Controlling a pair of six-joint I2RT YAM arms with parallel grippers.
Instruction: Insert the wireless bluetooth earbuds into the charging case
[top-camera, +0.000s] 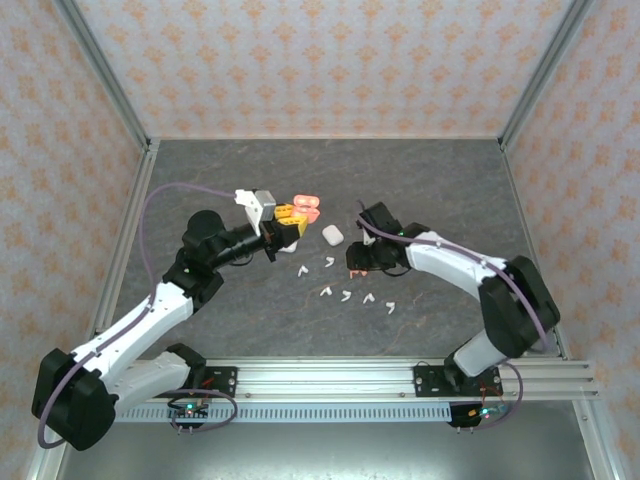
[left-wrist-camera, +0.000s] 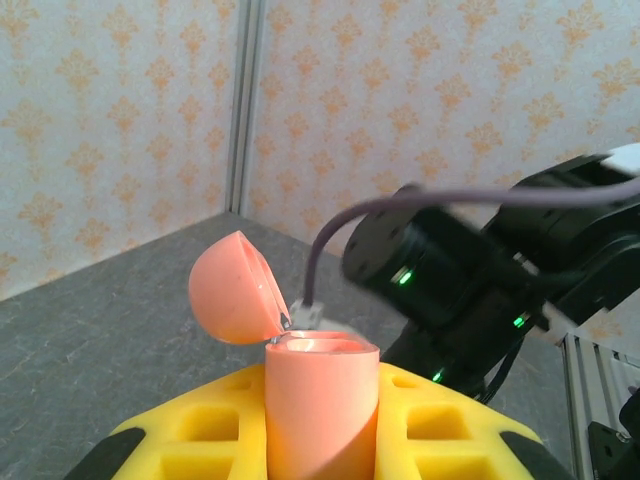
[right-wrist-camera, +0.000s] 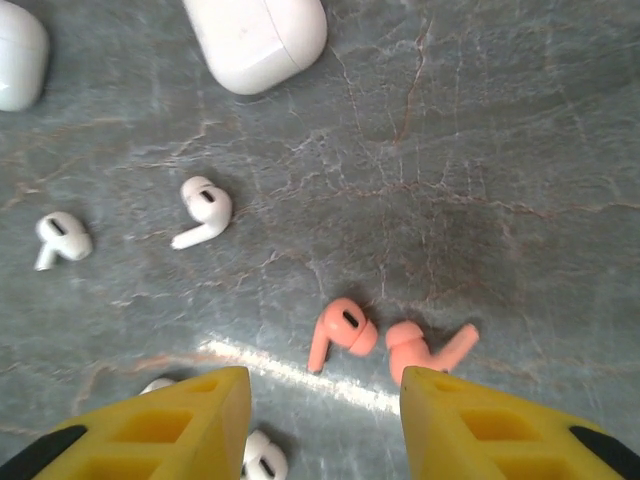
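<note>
Right wrist view: my right gripper (right-wrist-camera: 325, 425) hangs with jaws apart over the table (right-wrist-camera: 520, 150), and two pink earbuds (right-wrist-camera: 340, 332) lie loose just ahead of its fingers. White earbuds (right-wrist-camera: 203, 208) lie further left, near a white case (right-wrist-camera: 258, 38). My left gripper (left-wrist-camera: 322, 440) clamps the pink case (left-wrist-camera: 318, 385), lid open.

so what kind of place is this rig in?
Probably a lab robot test cell: wallpapered panels in an aluminium frame, grey stone-look table, left arm and right arm bolted to a rail.

Top camera looks down on the table (top-camera: 420, 180); wrist cameras view it closely.
</note>
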